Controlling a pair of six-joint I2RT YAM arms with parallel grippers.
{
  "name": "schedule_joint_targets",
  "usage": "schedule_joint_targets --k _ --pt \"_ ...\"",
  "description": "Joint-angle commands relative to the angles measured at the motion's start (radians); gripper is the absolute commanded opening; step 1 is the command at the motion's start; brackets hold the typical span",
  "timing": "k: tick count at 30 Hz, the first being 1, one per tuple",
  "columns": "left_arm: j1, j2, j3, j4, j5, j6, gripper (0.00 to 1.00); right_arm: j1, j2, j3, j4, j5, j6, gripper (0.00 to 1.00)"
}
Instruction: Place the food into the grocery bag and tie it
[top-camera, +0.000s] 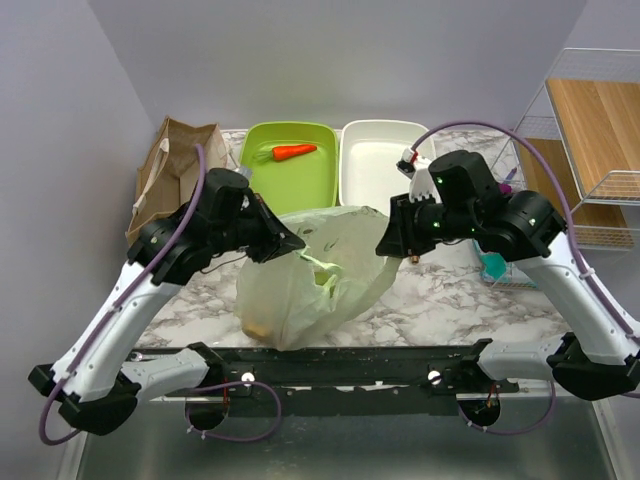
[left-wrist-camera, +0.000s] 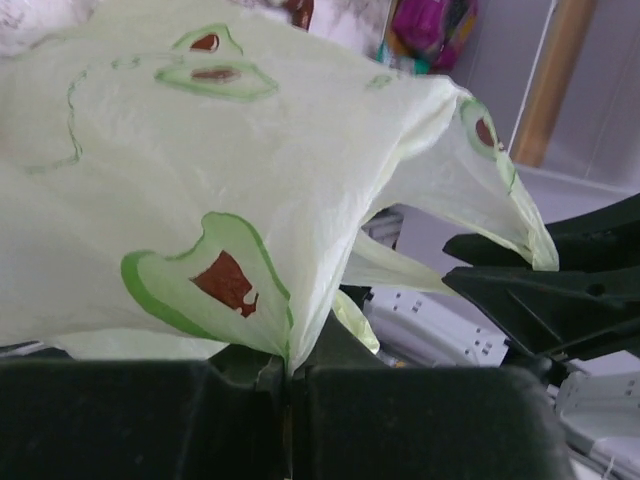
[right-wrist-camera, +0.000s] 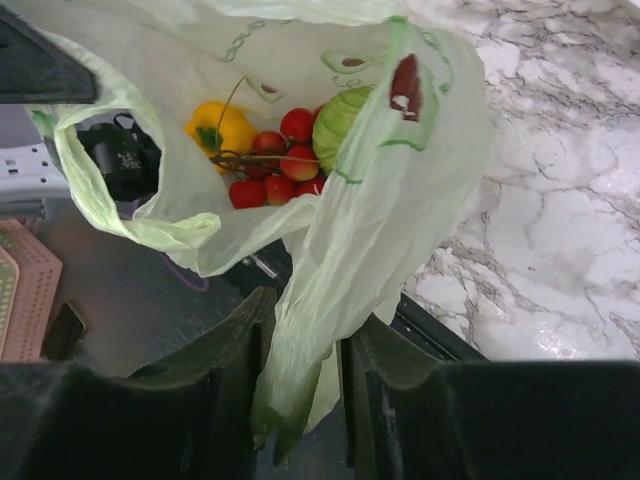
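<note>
The grocery bag (top-camera: 315, 275), pale green with avocado prints, hangs stretched between both grippers above the marble table. My left gripper (top-camera: 290, 243) is shut on its left top edge; in the left wrist view the film (left-wrist-camera: 200, 170) is pinched between the closed jaws (left-wrist-camera: 288, 375). My right gripper (top-camera: 385, 245) grips the right handle, which is bunched between its fingers (right-wrist-camera: 305, 370). Inside the bag lie red cherry tomatoes (right-wrist-camera: 280, 165), a yellow bell pepper (right-wrist-camera: 222, 128) and a pale-green cabbage (right-wrist-camera: 338, 120).
A brown paper bag (top-camera: 170, 165) stands at the back left. A green tray (top-camera: 260, 180) holds a carrot (top-camera: 294, 152), with a white tray (top-camera: 380, 165) beside it. A wire rack (top-camera: 590, 150) stands at the right, with a teal object (top-camera: 495, 265) below it.
</note>
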Motion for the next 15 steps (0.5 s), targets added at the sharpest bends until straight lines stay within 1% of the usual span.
schedule_joint_targets --k 1,4,6,7,11,12,15 --pt "0.061 0.084 0.084 -0.003 0.217 0.222 0.03 -0.002 -0.030 -0.057 0.151 -0.048 0.042 0.37" --pt "0.105 0.110 0.106 0.003 0.269 0.276 0.03 -0.002 -0.012 -0.064 0.192 -0.027 0.056 0.36" --pt "0.138 0.125 0.113 0.010 0.309 0.308 0.03 -0.002 0.004 -0.055 0.210 -0.013 0.070 0.30" --pt "0.155 0.133 0.113 0.018 0.329 0.327 0.03 -0.002 0.010 -0.049 0.220 -0.011 0.078 0.29" --pt "0.210 0.175 0.133 0.058 0.420 0.384 0.03 -0.002 0.025 -0.048 0.280 -0.033 0.111 0.31" --pt "0.218 0.190 0.145 0.069 0.436 0.401 0.03 -0.002 0.023 -0.055 0.303 -0.045 0.116 0.33" --pt "0.225 0.239 0.196 0.080 0.486 0.444 0.05 -0.001 0.021 -0.067 0.351 -0.068 0.133 0.34"
